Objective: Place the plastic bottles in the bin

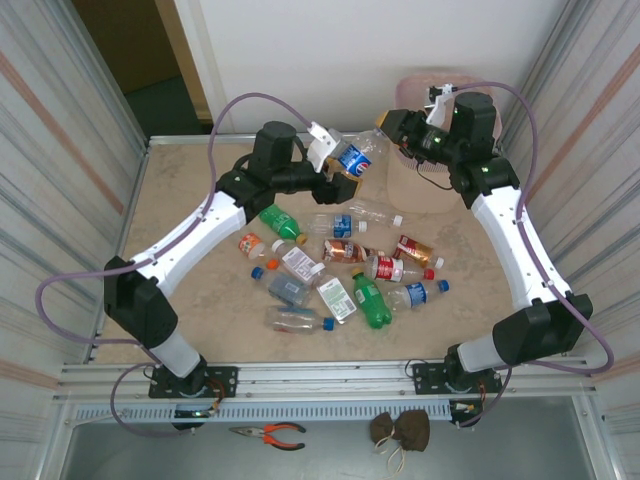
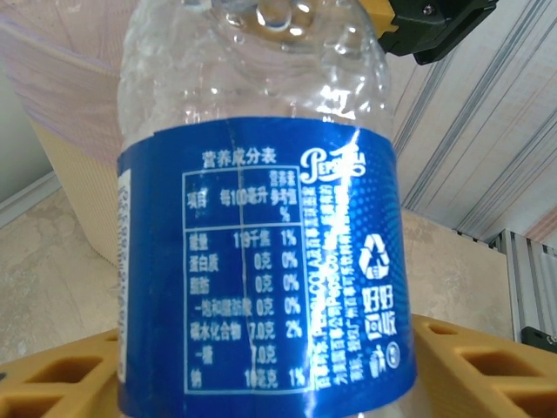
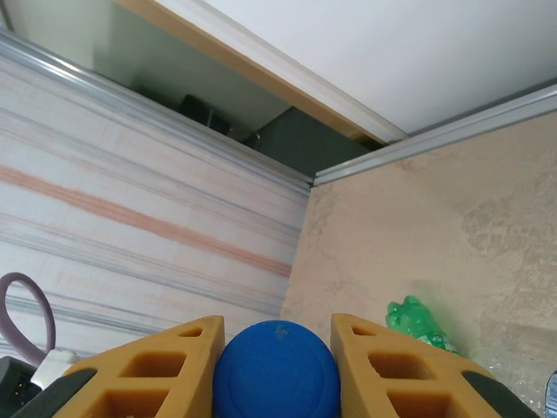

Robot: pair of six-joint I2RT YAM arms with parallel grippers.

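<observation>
**Blue-label bottle** [image 1: 357,158]: clear plastic, blue band with white print. It is held in the air above the far part of the table [image 1: 200,200], tilted, between the two arms and just beside the bin.

**Right gripper** [image 3: 274,353]: fingers [image 3: 165,366] pressed together on the bottle's blue cap [image 3: 274,374].

**Left gripper** [image 1: 343,170]: yellow fingers flank the bottle's body at the label. It cannot be told whether they press it or stand loose.

**Bin** [image 1: 415,88]: pale pink, at the far right corner, partly behind the right arm.

**Other bottles**: a loose heap lying flat at mid-table, reaching close to the foot of the bin. It includes:
- a green bottle [image 1: 283,222] at the left
- a second green one [image 1: 372,300] nearer
- a red-labelled one [image 1: 395,268]
- a brown-labelled one [image 1: 413,248]

**Pliers** [image 1: 270,433]: orange-handled, on the near ledge below the table.
</observation>
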